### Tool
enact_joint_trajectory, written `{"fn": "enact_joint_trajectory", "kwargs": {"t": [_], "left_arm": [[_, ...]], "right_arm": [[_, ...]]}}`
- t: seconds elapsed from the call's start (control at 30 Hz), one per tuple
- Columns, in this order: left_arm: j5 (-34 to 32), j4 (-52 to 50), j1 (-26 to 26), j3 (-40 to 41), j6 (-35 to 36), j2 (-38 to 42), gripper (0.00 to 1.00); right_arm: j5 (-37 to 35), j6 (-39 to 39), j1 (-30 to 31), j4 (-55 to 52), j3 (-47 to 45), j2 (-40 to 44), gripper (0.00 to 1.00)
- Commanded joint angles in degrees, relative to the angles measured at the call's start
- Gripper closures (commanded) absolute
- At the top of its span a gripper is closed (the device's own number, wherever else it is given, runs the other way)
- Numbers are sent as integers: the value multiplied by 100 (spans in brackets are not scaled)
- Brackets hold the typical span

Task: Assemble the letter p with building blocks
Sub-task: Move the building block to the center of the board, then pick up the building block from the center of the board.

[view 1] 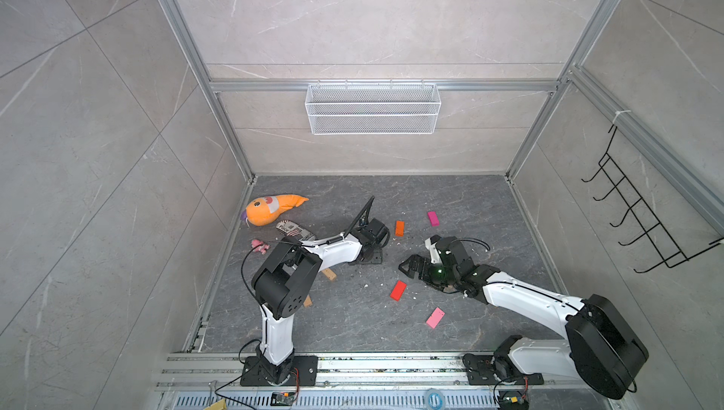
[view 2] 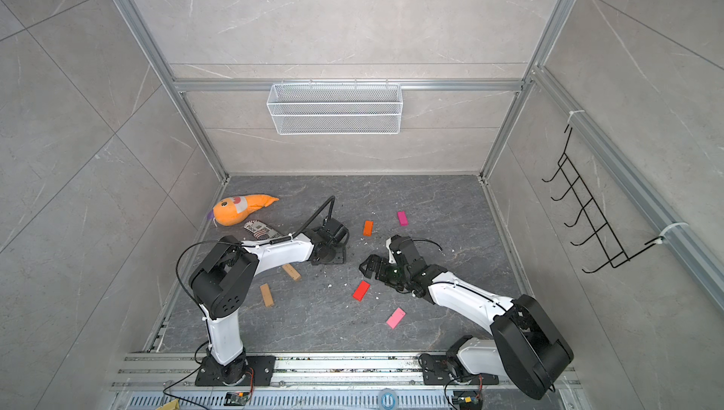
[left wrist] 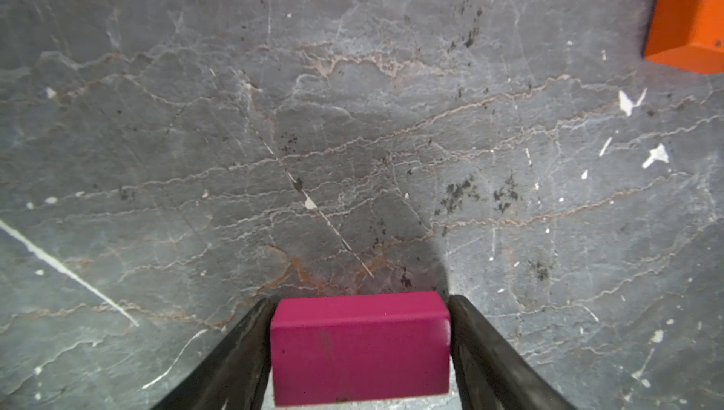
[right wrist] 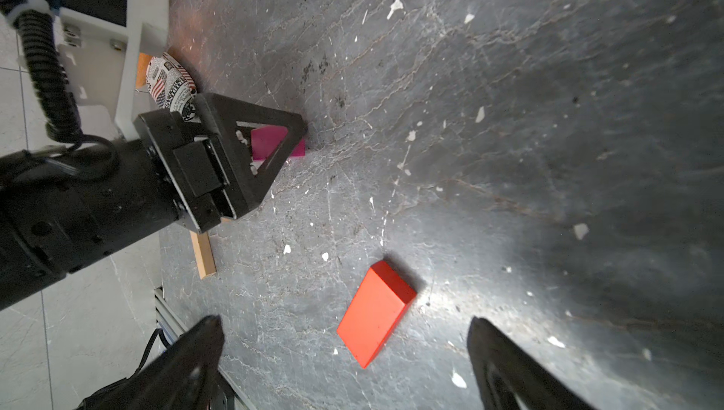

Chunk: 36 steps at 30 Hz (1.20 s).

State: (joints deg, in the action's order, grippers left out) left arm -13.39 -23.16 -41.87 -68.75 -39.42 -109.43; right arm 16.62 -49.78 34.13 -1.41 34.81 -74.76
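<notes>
Left arm: the left arm (view 1: 333,249) rises from its base, bends at the elbow and reaches forward, wrist pitched down.
Left gripper: the left gripper (left wrist: 360,299) points at the table (view 1: 352,318). Its 2 fingers (left wrist: 243,349) sit close against a magenta brick (left wrist: 360,349); it is unclear whether they grip it.
Right arm: the right arm (view 1: 521,294) stretches forward and inward, low.
Right gripper: the right gripper (right wrist: 344,322) has its fingers (right wrist: 188,361) spread wide and holds nothing.

7 bricks (view 2: 361,290), 2 plush toys (view 1: 270,210)

Evenly lit top views, glare and blur at wrists
</notes>
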Motion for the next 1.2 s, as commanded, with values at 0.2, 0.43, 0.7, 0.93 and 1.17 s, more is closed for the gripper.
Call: {"fn": "enact_joint_trajectory", "kwargs": {"t": [0.2, 0.43, 0.7, 0.93, 1.17], "left_arm": [[152, -255, -12, -120, -88, -55, 18], [266, -267, -10, -236, 27, 454, 0], [174, -460, 50, -366, 406, 1723, 0], [580, -175, 567, 374, 967, 3565, 0], [300, -56, 856, 1348, 2209, 5137, 0]], "right_arm": [[-128, -33, 32, 65, -82, 24, 0], [-361, 288, 27, -269, 149, 124, 0], [-985, 795, 6, -1190, 986, -47, 0], [-1457, 1100, -42, -1655, 1939, -897, 0], [-1961, 1367, -134, -2006, 3113, -2197, 4]]}}
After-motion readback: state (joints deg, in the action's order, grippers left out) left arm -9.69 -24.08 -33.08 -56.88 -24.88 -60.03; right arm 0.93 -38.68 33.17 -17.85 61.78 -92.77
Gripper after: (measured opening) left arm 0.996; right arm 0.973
